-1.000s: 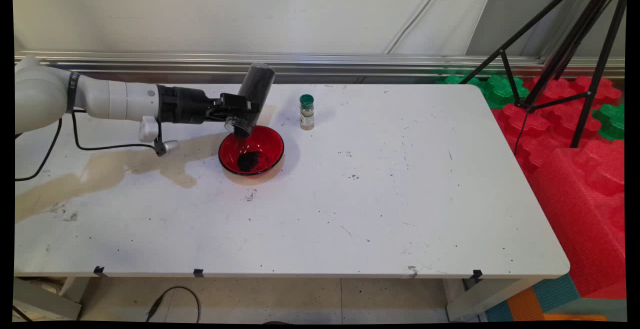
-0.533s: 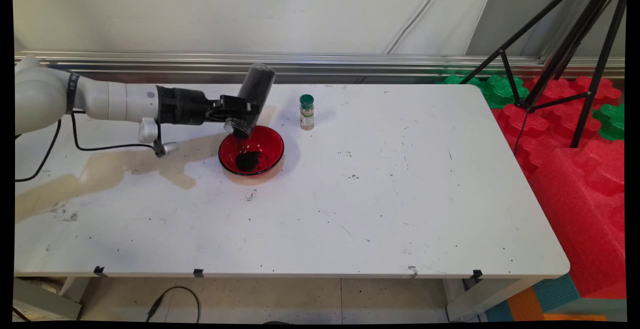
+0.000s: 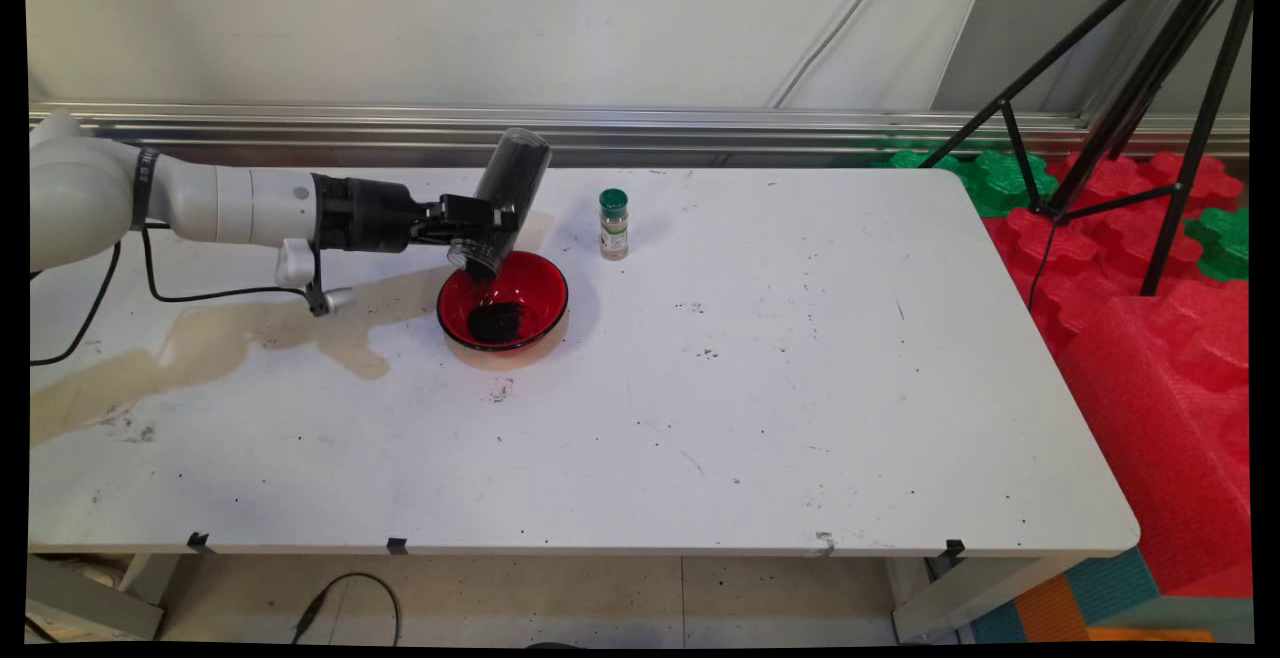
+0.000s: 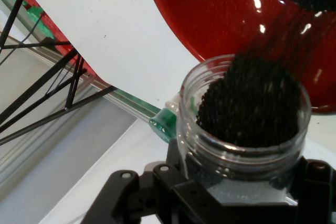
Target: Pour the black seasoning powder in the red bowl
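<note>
Main view: I see the arm reaching in from the left, level above the table (image 3: pixel 760 418). Its gripper (image 3: pixel 488 224) is clamped on a clear jar (image 3: pixel 505 196) of black grains, taking it near the open mouth. The jar is tipped mouth-down, its base raised toward the wall, and the mouth hangs just above the far left rim of a red bowl (image 3: pixel 540 290). A heap of black grains (image 3: pixel 496 321) lies in the bowl. A small green-capped spice bottle (image 3: pixel 613 224) stands upright just right of the bowl and slightly behind it, apart from both. The arm's tan shadow (image 3: pixel 220 338) spreads over the table left of the bowl. A black tripod (image 3: pixel 1120 108) stands past the table's far right corner, over red and green foam blocks (image 3: pixel 1150 338).

Hand view: I see the jar (image 4: pixel 242 124) held between the black fingers (image 4: pixel 314 178), its open mouth full of black grains that spill toward the bowl (image 4: pixel 220 14). The green cap (image 4: pixel 164 123) shows beside the jar.
</note>
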Available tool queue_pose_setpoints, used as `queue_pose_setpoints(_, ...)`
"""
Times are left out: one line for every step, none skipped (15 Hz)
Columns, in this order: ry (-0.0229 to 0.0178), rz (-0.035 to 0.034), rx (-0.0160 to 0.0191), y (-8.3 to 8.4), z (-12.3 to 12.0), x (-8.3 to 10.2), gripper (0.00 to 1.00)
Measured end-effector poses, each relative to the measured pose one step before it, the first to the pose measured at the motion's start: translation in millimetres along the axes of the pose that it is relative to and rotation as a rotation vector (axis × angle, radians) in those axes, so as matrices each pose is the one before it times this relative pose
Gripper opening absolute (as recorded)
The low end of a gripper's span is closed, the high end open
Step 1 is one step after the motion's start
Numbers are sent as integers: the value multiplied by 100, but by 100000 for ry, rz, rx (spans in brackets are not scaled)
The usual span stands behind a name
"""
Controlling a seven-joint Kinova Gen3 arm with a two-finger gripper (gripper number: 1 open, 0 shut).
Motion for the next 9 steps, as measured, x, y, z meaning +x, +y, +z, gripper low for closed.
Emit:
queue_pose_setpoints(33, 407, -7, 9, -2, 30, 0)
queue_pose_setpoints(36, 321, -1, 5, 2, 25, 0)
queue_pose_setpoints(26, 339, -10, 9, -9, 30, 0)
queue_pose_setpoints(75, 397, 6, 2, 10, 33, 0)
queue_pose_setpoints(48, 355, -3, 5, 0, 30, 0)
queue_pose_setpoints(46, 256, -22, 11, 0, 32, 0)
queue_pose_setpoints(43, 347, -5, -1, 13, 29, 0)
queue_pose_setpoints(42, 250, -10, 1, 13, 28, 0)
queue_pose_setpoints(60, 223, -11, 3, 17, 27, 0)
